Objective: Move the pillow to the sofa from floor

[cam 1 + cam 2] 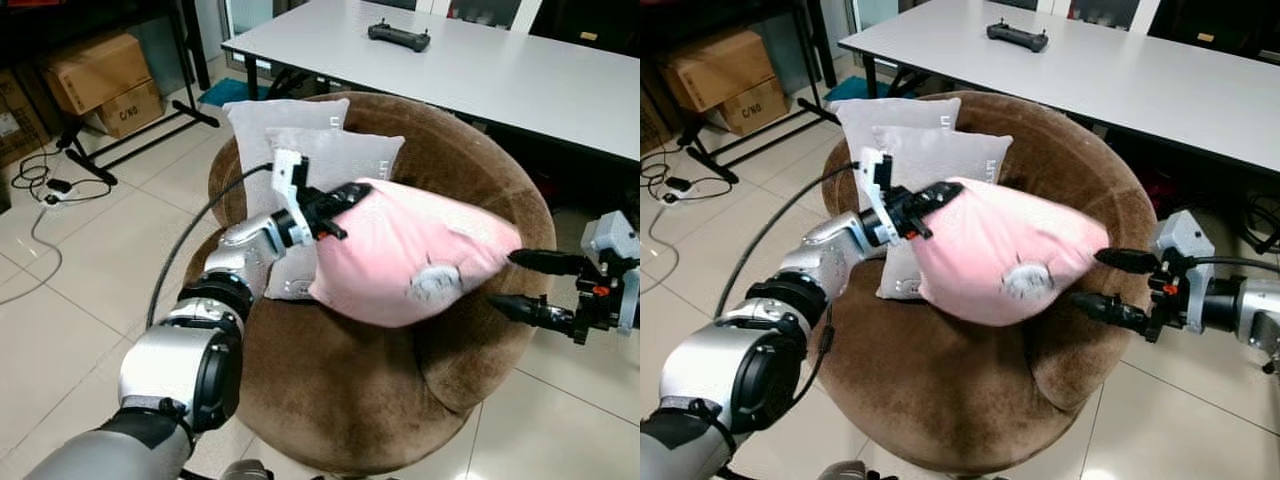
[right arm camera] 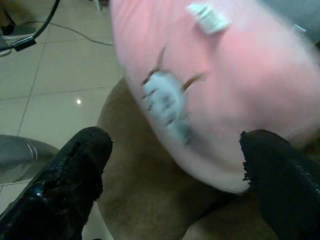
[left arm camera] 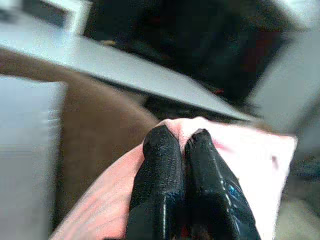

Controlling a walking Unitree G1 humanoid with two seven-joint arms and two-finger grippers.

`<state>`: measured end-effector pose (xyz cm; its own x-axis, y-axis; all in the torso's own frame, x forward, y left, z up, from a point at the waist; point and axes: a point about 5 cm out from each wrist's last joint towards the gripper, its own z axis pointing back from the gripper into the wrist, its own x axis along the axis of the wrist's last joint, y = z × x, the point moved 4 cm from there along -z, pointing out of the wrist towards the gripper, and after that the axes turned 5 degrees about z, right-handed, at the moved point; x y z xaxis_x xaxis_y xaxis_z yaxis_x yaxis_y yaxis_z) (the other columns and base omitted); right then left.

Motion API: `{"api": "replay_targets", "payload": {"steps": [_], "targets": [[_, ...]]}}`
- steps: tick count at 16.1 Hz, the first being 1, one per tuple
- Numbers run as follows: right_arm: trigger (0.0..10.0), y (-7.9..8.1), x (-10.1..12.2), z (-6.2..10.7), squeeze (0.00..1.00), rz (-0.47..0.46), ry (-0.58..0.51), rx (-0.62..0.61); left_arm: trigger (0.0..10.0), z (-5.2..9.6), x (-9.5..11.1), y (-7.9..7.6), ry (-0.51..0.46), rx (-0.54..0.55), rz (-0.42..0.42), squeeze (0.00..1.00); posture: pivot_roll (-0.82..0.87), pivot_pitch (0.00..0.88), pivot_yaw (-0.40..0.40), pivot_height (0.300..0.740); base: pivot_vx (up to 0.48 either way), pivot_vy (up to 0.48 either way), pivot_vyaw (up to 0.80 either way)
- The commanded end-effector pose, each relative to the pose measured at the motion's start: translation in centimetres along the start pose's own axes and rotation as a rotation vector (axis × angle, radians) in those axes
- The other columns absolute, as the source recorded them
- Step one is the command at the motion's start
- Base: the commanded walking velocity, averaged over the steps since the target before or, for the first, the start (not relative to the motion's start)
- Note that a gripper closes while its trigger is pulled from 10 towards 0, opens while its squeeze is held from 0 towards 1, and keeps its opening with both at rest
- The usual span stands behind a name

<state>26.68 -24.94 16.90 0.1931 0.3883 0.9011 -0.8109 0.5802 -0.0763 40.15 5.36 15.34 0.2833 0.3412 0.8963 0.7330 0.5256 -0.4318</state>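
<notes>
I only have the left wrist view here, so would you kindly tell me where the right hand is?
Observer: The right hand is open beside the pink pillow's far corner, not gripping it.
Operator: Thank you. Is the pillow over the sofa?
Observer: Yes, it hangs above the brown round sofa's seat, pinched at one corner by the left hand.
Operator: Is anything already on the seat?
Observer: Two grey pillows lean against the backrest behind the pink one.

Grey cushions [image 1: 300, 140] crowd the sofa [image 1: 470, 180] back
</notes>
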Motion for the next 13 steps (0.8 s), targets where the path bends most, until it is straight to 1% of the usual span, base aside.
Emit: {"api": "replay_targets", "payload": {"steps": [1, 2, 3, 4, 5, 6, 7, 8, 10, 11, 12, 13], "targets": [[10.0, 0.4, 0.5, 0.1, 0.00, 0.014, -0.002, 0.019, 0.0, 1.0, 0.1, 1.8, 0.002, 0.138, -0.043, 0.00, -0.13, 0.000, 0.004, 0.740, 0.000, 0.000, 0.00], [10.0, 0.9, 0.5, -0.3, 0.00, 0.016, 0.002, 0.049, 0.0, 2.7, -1.4, 4.0, 0.091, 0.300, -0.098, 0.00, -0.13, 0.000, -0.005, 0.740, 0.000, 0.000, 0.00], [10.0, 1.4, 0.4, -1.0, 0.00, 0.017, 0.007, 0.079, 0.0, 4.7, -2.9, 5.9, 0.183, 0.436, -0.144, 0.00, -0.12, 0.000, -0.015, 0.740, 0.000, 0.000, 0.00], [10.0, 1.7, 0.4, -1.6, 0.00, 0.018, 0.010, 0.100, 0.0, 6.3, -3.5, 7.2, 0.232, 0.545, -0.166, 0.00, -0.12, 0.000, -0.026, 0.740, 0.000, 0.000, 0.00], [10.0, 2.2, 0.3, -2.4, 0.00, 0.019, 0.010, 0.127, 0.0, 8.1, -3.6, 8.6, 0.250, 0.670, -0.183, 0.00, -0.12, 0.000, -0.031, 0.740, 0.000, 0.000, 0.00], [10.0, 2.4, 0.3, -2.8, 0.00, 0.020, 0.011, 0.140, 0.0, 8.9, -3.5, 9.3, 0.253, 0.728, -0.192, 0.00, -0.11, 0.000, -0.041, 0.740, 0.000, 0.000, 0.00], [10.0, 2.8, 0.2, -3.8, 0.00, 0.025, 0.013, 0.154, 0.0, 10.1, -3.0, 10.1, 0.253, 0.790, -0.212, 0.00, -0.11, 0.000, -0.049, 0.740, 0.000, 0.000, 0.00], [10.0, 3.4, 0.1, -4.8, 0.00, 0.029, 0.016, 0.177, 0.0, 10.2, -2.6, 10.2, 0.268, 0.784, -0.262, 0.00, -0.09, 0.000, -0.062, 0.740, 0.000, 0.000, 0.00], [10.0, 3.8, 0.0, -5.2, 0.00, 0.030, 0.018, 0.199, 0.0, 9.2, -2.4, 9.5, 0.269, 0.716, -0.278, 0.00, -0.09, 0.000, -0.067, 0.740, 0.000, 0.000, 0.00], [10.0, 4.2, 0.1, -5.5, 0.00, 0.029, 0.015, 0.226, 0.0, 7.8, -2.4, 8.6, 0.260, 0.637, -0.271, 0.00, -0.09, 0.000, -0.067, 0.740, 0.000, 0.000, 0.00], [10.0, 4.9, 0.1, -5.8, 0.00, 0.028, 0.018, 0.264, 0.0, 6.6, -2.2, 7.8, 0.242, 0.585, -0.258, 0.00, -0.09, 0.000, -0.067, 0.740, 0.000, 0.000, 0.00], [10.0, 6.0, -0.3, -6.2, 0.00, 0.036, 0.036, 0.309, 0.0, 5.7, -1.7, 7.3, 0.212, 0.563, -0.240, 0.00, -0.09, 0.000, -0.061, 0.740, 0.000, 0.000, 0.00]]}}
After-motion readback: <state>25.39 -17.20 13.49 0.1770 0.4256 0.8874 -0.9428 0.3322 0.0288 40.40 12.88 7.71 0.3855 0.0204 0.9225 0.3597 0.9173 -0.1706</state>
